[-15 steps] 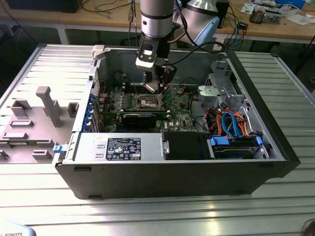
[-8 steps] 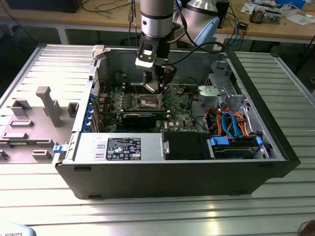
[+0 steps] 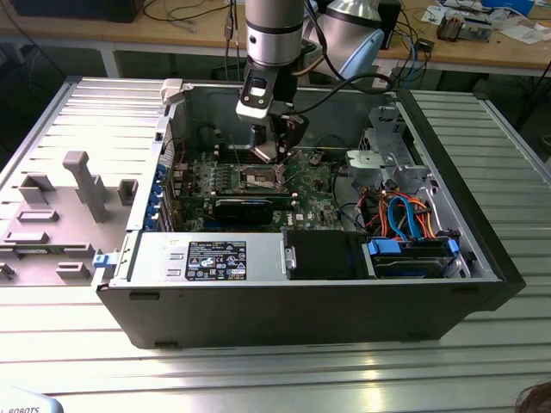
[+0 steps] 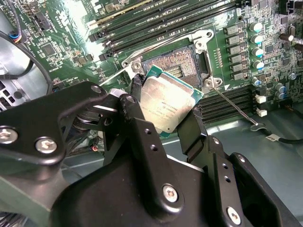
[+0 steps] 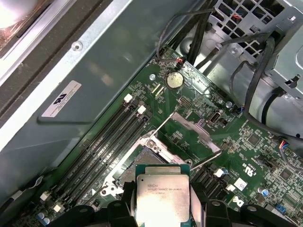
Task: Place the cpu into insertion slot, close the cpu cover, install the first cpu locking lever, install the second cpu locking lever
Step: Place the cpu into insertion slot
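My gripper [image 4: 165,108] is shut on the cpu [image 4: 168,101], a flat square chip with a dull silver top, pinched by its edges between two black fingers [image 4: 137,92]. The chip hangs tilted just above the insertion slot [image 4: 177,64], a dark square socket with a silvery rim on the green motherboard [image 4: 71,28]. In the first wrist view the cpu [image 5: 163,196] sits between the fingers near the slot [image 5: 135,165], and the cpu cover [image 5: 199,133] stands swung open behind it. In the exterior view the gripper [image 3: 277,155] hovers over the slot [image 3: 263,178] inside the open case.
A thin lever rod [image 4: 232,103] lies released beside the socket. Long black memory slots [image 4: 165,23] run close by. The case walls [image 3: 172,120], a labelled power supply [image 3: 215,258] and a drive bay with blue and orange cables [image 3: 405,219] hem the board in. Grey fixtures [image 3: 77,185] stand outside.
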Available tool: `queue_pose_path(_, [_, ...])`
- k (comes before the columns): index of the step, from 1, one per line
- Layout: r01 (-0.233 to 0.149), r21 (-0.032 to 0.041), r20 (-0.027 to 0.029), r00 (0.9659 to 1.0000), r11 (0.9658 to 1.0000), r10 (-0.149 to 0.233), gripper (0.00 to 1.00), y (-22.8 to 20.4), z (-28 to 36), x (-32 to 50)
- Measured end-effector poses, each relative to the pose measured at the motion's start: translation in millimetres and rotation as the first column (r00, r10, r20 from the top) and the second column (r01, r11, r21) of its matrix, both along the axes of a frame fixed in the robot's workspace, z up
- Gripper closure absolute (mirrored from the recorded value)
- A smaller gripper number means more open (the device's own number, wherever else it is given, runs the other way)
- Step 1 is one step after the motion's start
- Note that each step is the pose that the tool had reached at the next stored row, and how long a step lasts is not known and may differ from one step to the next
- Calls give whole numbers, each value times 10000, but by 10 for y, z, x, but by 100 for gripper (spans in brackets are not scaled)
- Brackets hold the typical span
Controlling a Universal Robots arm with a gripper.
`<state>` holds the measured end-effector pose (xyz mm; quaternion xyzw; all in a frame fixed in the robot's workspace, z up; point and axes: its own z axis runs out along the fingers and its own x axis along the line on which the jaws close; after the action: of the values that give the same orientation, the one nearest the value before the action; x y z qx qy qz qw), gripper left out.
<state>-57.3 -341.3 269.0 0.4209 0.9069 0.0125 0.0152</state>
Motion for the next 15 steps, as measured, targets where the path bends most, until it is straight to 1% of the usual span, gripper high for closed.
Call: queue_pose_path(15, [189,-45,1,9998,9998,-189,45,0,-7,0])
